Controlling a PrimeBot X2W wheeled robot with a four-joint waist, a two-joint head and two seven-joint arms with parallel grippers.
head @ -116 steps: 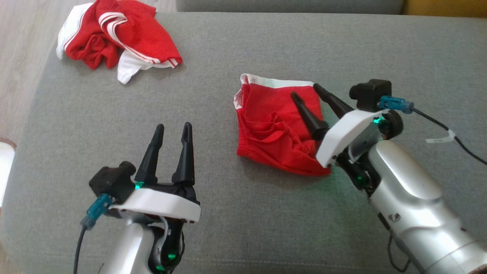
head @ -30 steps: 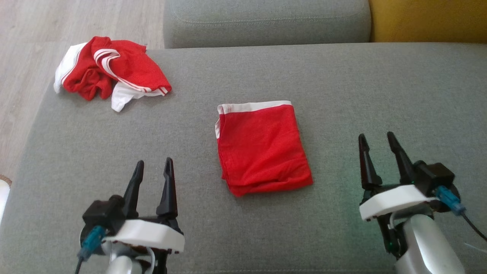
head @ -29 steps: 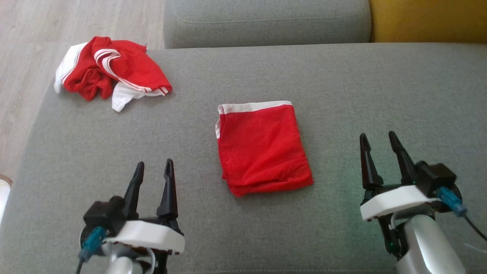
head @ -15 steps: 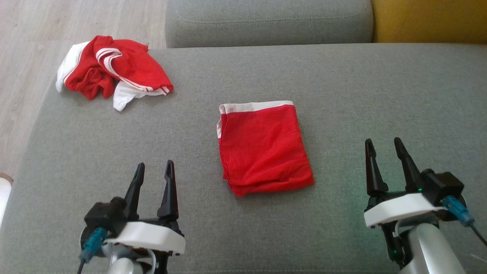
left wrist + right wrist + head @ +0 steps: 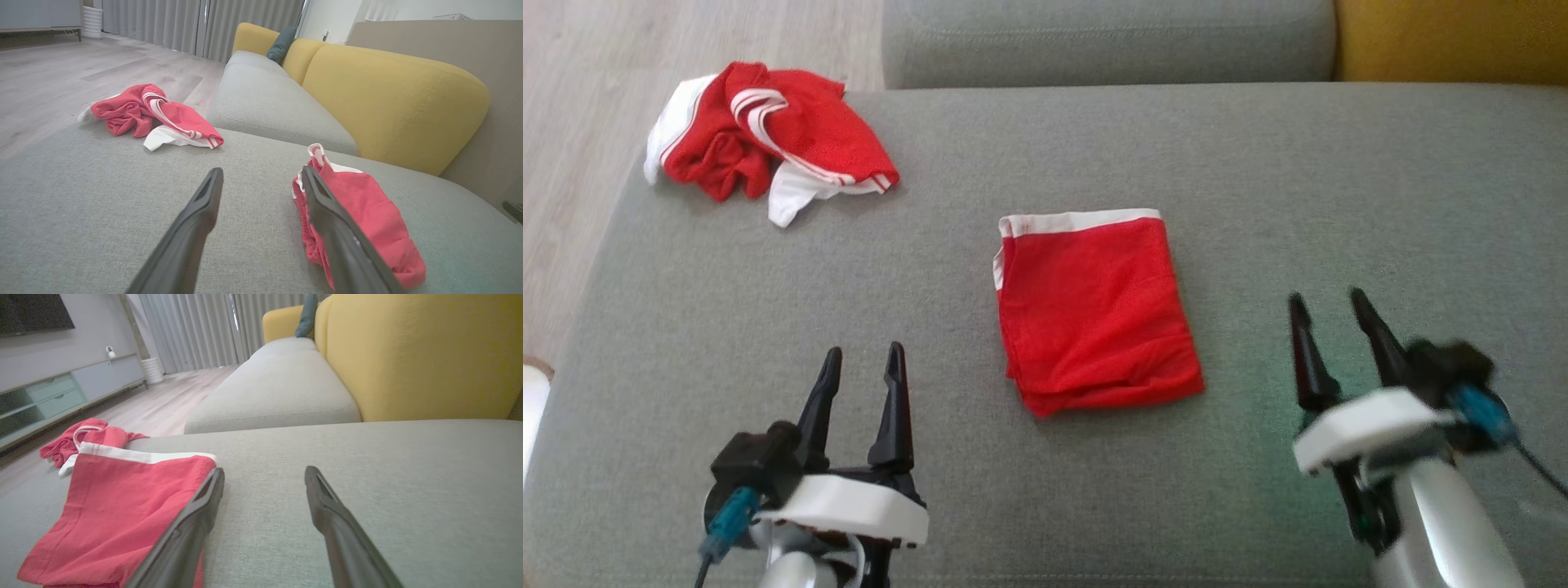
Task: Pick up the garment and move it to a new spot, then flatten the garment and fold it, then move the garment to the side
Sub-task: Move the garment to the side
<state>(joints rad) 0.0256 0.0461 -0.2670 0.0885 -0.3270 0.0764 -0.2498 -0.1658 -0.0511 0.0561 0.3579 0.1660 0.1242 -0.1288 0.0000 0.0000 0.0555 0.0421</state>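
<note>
The folded red mesh garment with a white waistband (image 5: 1094, 314) lies flat on the grey fabric sofa cushion (image 5: 1298, 163). It sits between the two hands, ahead and to the right of the left hand (image 5: 865, 349) and to the left of the right hand (image 5: 1326, 296), touching neither. Both hands are released, fingers spread and empty, low above the cushion on either side. The placing looks deliberate. The fold seems finished, so the arms stand clear of the cloth, each within reach of an edge for the last step, moving it aside. A crumpled heap of red and white clothing (image 5: 768, 151) sits well beyond the left hand, near the cushion's far corner. It may be a side pile.

Several seconds back the right hand's fingers lay over rumpled cloth. Now the cloth is a smooth rectangle and that hand has withdrawn to its right. Against the frame from half a second ago, the camera has shifted a little. The right hand is blurred, so it seems to be in motion, while the left looks unchanged.
</note>
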